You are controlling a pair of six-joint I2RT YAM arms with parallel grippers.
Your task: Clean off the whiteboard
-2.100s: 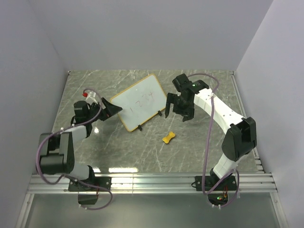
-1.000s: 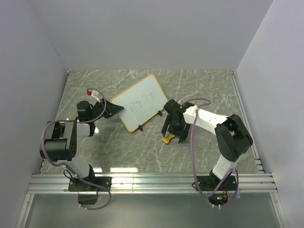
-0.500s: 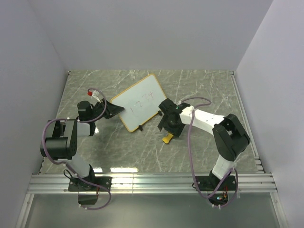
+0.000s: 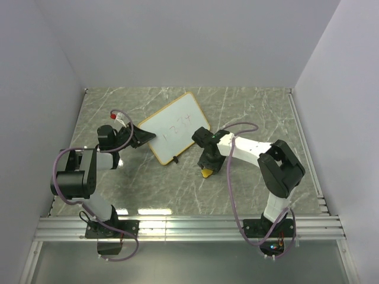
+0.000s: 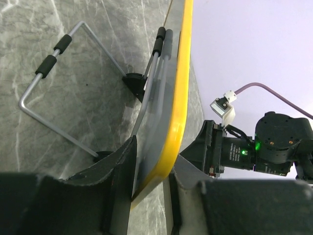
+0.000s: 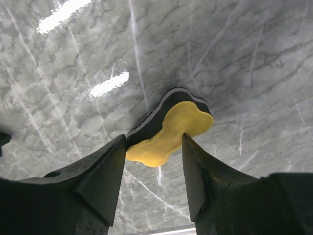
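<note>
Shows the whiteboard (image 4: 173, 131) propped tilted on its wire stand (image 5: 49, 64), left of centre on the marble table (image 4: 254, 106), left corner pinched in the narrowly open left gripper (image 4: 141, 135). Shows the right gripper (image 6: 154, 147) half open, fingers touching the waist of a yellow eraser (image 6: 172, 126) lying just near-right of the board

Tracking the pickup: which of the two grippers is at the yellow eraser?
The right gripper: it straddles the eraser on the table, while the left gripper clamps the whiteboard's edge.
</note>
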